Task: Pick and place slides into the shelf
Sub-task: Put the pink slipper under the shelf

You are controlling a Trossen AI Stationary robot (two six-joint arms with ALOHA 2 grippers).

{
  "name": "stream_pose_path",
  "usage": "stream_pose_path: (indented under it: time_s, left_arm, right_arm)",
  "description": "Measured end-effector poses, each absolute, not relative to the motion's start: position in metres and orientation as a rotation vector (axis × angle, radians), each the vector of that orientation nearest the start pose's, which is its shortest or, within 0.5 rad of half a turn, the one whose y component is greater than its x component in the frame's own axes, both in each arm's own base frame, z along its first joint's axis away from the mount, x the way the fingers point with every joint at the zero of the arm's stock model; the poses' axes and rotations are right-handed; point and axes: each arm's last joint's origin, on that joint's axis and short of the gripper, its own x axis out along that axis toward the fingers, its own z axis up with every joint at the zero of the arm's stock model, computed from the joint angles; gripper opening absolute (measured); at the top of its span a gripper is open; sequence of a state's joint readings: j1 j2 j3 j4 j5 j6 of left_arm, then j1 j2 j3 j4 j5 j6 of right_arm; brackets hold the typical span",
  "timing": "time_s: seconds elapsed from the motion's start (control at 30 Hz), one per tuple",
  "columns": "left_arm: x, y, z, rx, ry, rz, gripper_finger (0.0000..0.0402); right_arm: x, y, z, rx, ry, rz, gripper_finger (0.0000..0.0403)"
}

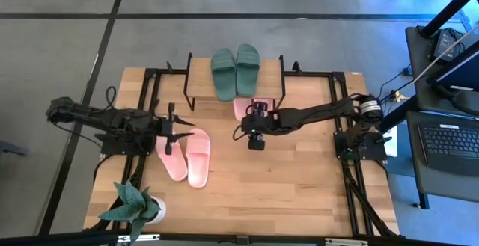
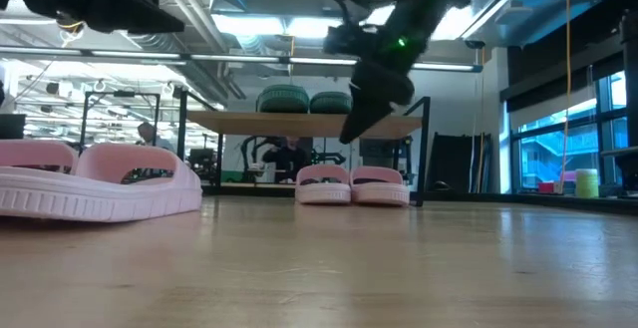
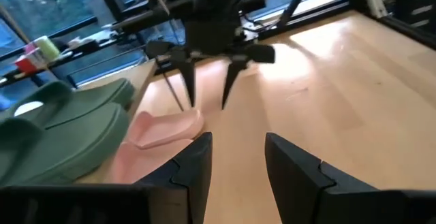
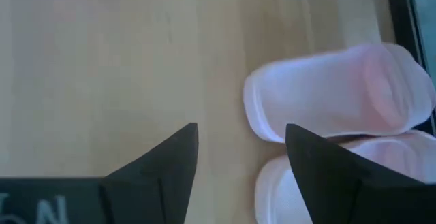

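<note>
The shelf (image 1: 198, 78) stands at the table's far edge. A dark green pair of slides (image 1: 235, 70) rests sole-down on its plank top (image 2: 239, 121). One pink pair (image 2: 351, 183) sits on the table under the shelf, its near ends poking out (image 1: 243, 110). A second pink pair (image 1: 187, 156) lies sole-down on the table left of centre. My left gripper (image 1: 179, 132) hovers mostly shut just left of this pair's far end. My right gripper (image 1: 257, 144) hangs open above bare wood in front of the shelf, clear of the table (image 2: 354, 134). The ends of two pink slides (image 4: 334, 101) show beside its fingers.
A potted plant (image 1: 135, 201) stands at the table's near left corner. Black frame rails (image 1: 150, 104) run along the left and right sides of the table (image 1: 299, 186). Bare wood lies between the pink pair and the right rail. A desk with a laptop (image 1: 449, 141) stands off to the right.
</note>
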State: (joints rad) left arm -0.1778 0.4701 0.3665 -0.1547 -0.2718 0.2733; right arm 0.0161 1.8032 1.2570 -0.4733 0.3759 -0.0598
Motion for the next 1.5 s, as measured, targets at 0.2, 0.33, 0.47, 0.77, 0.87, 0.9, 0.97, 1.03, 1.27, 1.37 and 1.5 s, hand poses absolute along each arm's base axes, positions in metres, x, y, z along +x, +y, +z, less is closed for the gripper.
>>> stream_pose_path:
  time_s: [0.2, 0.33, 0.47, 0.77, 0.87, 0.9, 0.97, 1.03, 1.27, 1.37, 1.5]
  left_arm:
    - [0.132, -0.020, 0.251, 0.290, 0.240, 0.032, 0.0128]
    - [0.131, -0.021, 0.263, 0.266, 0.206, 0.033, 0.0128]
    - [0.131, -0.021, 0.268, 0.265, 0.191, 0.035, 0.0131]
    - [0.138, -0.025, 0.261, 0.272, 0.247, -0.075, 0.0202]
    - [0.141, -0.027, 0.258, 0.319, 0.271, -0.096, 0.0214]
    - [0.142, -0.029, 0.255, 0.339, 0.292, -0.105, 0.0215]
    - [0.146, -0.033, 0.249, 0.370, 0.345, -0.104, 0.0215]
    - [0.153, -0.038, 0.242, 0.400, 0.407, -0.054, 0.0214]
    - [0.178, -0.062, 0.249, 0.362, 0.681, 0.030, 0.0213]
    - [0.189, -0.073, 0.250, 0.328, 0.775, 0.051, 0.0212]
    - [0.202, -0.085, 0.236, 0.331, 0.916, 0.079, 0.0212]
  right_arm:
    - [0.326, -0.016, 0.202, -0.246, 0.791, -0.327, 0.0221]
    - [0.297, -0.017, 0.219, -0.224, 0.667, -0.342, 0.0221]
    - [0.279, -0.013, 0.242, -0.169, 0.564, -0.318, 0.0221]
    - [0.274, 0.000, 0.249, -0.134, 0.527, -0.286, 0.0221]
    - [0.276, 0.003, 0.246, -0.108, 0.535, -0.282, 0.0221]
    - [0.276, 0.004, 0.246, -0.108, 0.536, -0.278, 0.0221]
    - [0.277, 0.005, 0.245, -0.111, 0.539, -0.274, 0.0221]
    - [0.277, 0.005, 0.245, -0.110, 0.537, -0.274, 0.0221]
    - [0.277, 0.004, 0.245, -0.115, 0.539, -0.277, 0.0221]
    - [0.277, 0.004, 0.245, -0.152, 0.545, -0.268, 0.0221]
    - [0.276, 0.004, 0.245, -0.171, 0.549, -0.263, 0.0221]
